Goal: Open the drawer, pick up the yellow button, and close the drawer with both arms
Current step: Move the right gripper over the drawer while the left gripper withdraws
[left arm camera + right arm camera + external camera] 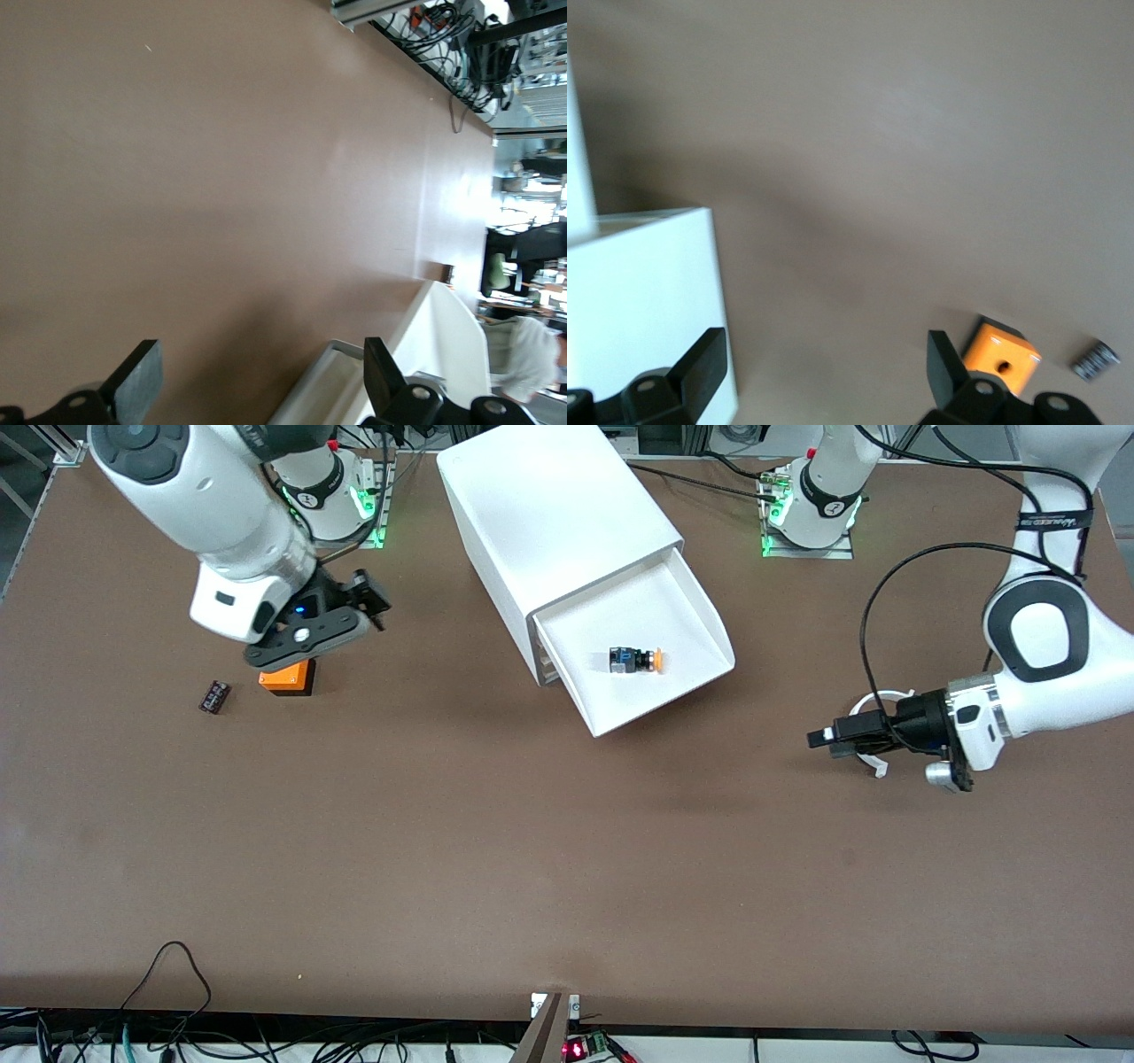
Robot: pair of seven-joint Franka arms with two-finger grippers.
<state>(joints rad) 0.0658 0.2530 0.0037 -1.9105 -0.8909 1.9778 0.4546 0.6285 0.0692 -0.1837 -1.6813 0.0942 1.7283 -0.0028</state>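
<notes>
The white cabinet (558, 514) lies at the table's middle, and its top drawer (666, 700) is pulled out. The button (636, 661), with an orange cap and a black-and-blue body, lies on the drawer floor. My left gripper (817, 738) is open and empty, high over the table toward the left arm's end, pointing at the drawer. The left wrist view shows its gripper (260, 381) and the drawer's rim (341, 351). My right gripper (303, 654) is open and empty over the orange cube (288, 679). The right wrist view shows its gripper (824, 365) between the cabinet (647, 301) and the cube (1001, 356).
A small black ribbed block (214, 696) lies beside the orange cube, toward the right arm's end; it also shows in the right wrist view (1096, 360). Cables hang along the table edge nearest the front camera. Brown tabletop spreads nearer to the front camera than the drawer.
</notes>
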